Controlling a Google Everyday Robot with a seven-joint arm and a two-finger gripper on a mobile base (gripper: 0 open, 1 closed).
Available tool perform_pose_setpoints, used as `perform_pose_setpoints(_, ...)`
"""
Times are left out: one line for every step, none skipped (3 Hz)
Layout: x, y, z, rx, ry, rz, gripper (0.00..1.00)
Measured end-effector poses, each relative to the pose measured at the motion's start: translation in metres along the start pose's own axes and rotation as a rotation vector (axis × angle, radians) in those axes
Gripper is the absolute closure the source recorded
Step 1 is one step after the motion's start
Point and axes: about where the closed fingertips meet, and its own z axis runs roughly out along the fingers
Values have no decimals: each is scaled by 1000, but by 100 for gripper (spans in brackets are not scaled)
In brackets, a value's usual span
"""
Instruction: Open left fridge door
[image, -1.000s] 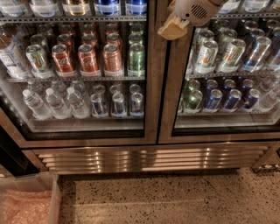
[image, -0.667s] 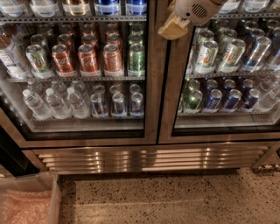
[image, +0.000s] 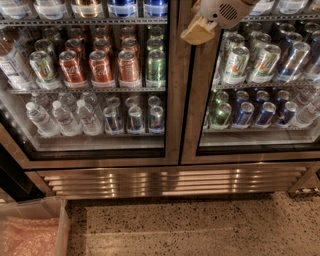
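Note:
The left fridge door (image: 172, 100) is a tall glass pane in a brushed steel frame, and it stands shut. Red cola cans (image: 101, 67) and clear water bottles (image: 62, 119) show through its glass. The gripper (image: 197, 31) hangs at the top of the view, in front of the steel strip where the two doors meet, just right of the left door's edge. Its white housing and a tan finger pad show; the rest is cut off by the top edge.
The right glass door (image: 200, 100) is shut, with white-green cans (image: 235, 65) and blue cans (image: 265, 114) behind it. A steel louvred grille (image: 170, 181) runs below both doors. A clear bin (image: 35, 230) stands on the speckled floor (image: 200, 230) at bottom left.

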Motion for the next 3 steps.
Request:
perform_pose_setpoints(0,0,-1,-4,-5,2,100)
perform_pose_setpoints(2,0,-2,-8,-7,8,100)
perform_pose_setpoints(-2,-2,-9,-8,-7,8,100)
